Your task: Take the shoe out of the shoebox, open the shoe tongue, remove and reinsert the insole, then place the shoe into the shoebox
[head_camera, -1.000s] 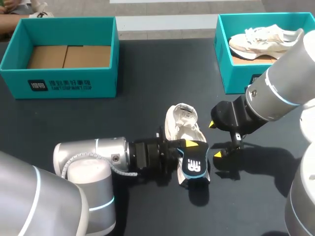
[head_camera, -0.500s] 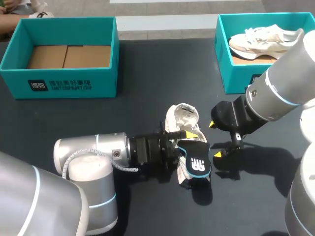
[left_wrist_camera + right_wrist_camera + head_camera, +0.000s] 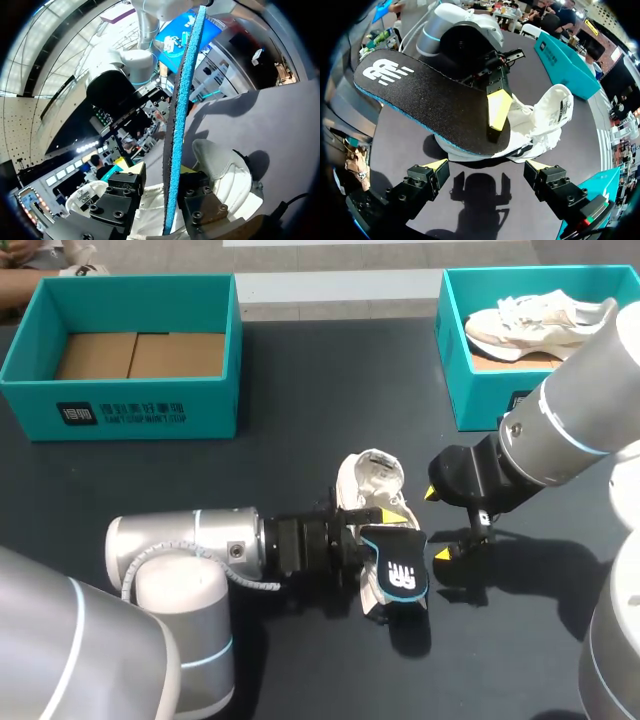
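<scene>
My left hand [image 3: 385,525] is partly open around the insole [image 3: 400,575]. One yellow finger [image 3: 497,107] stands a little off its black upper face, and the other one is under it, where I cannot see it. The insole is dark with a blue edge and a white print. It sticks out ahead of this hand, clear of the desk [image 3: 300,390], with its near end over the opening of the shoe [image 3: 368,480]. In the left wrist view the insole [image 3: 182,115] stands edge-on between the two finger blocks of the left hand [image 3: 165,200], and the white shoe [image 3: 220,170] is just under and beside them.

The shoe lies on the desk, out of any box, directly in front of my left hand, touching or almost touching the insole from below.

My right hand [image 3: 437,523] has its fingers apart and holds nothing. It hangs just beside the shoe, on the far side from the left hand. In the right wrist view the right hand [image 3: 484,172] has the shoe [image 3: 545,120] and the insole [image 3: 420,95] just ahead of its yellow tips, not between them.

A teal shoebox [image 3: 120,405] stands well apart from the left hand, with brown cardboard inside. Another shoebox [image 3: 480,390] stands beyond the right hand and holds a second shoe [image 3: 530,320].
</scene>
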`<state>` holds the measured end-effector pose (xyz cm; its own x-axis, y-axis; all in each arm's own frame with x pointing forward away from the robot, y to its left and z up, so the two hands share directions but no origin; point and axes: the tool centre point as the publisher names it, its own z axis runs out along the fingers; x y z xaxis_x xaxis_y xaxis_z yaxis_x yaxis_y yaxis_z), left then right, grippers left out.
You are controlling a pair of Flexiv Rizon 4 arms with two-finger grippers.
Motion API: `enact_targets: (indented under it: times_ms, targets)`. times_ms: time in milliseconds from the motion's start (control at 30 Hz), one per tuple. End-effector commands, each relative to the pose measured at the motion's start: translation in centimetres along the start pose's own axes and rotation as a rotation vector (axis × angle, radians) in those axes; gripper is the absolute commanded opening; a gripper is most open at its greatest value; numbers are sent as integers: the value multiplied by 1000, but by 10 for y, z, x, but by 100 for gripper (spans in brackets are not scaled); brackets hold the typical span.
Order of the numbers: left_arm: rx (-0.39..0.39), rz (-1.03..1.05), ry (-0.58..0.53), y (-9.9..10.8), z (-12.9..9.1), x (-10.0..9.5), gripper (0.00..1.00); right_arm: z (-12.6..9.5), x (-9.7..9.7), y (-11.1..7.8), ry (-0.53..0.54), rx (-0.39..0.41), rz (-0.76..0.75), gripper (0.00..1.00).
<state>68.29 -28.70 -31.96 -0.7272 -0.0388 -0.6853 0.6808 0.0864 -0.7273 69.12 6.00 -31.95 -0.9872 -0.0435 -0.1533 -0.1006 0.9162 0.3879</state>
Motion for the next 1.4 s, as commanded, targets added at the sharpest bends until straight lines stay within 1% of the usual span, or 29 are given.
enact_targets:
  times_ms: [33,167,433,467,633,700,767,800,833,1033,1400]
  targets:
    - [-11,1,-1,-10,-6,2,33,-1,2,0,-1,0,0,100]
    - [-30,10,-6,-15,-12,4,32,-1,2,0,-1,0,0,100]
    - [-31,-2,-9,-24,-18,9,29,-1,2,0,-1,0,0,100]
    - [-30,-5,-9,-26,-19,10,30,-1,2,0,-1,0,0,100]
    - [-40,-12,-8,-28,-21,11,25,-1,2,0,-1,0,0,100]
    - [-43,-16,-7,-31,-21,13,17,-1,2,0,-1,0,0,100]
    - [-46,-16,-7,-32,-21,13,11,-1,2,0,-1,0,0,100]
    - [-40,-20,-8,-32,-21,14,3,-1,2,0,-1,0,0,100]
    - [-40,-20,-8,-32,-20,14,0,-1,2,0,-1,0,0,100]
    - [-62,10,5,-21,-17,19,0,-1,2,0,-1,0,0,100]
    - [-92,7,-9,7,-19,15,0,-1,2,0,-1,0,0,100]
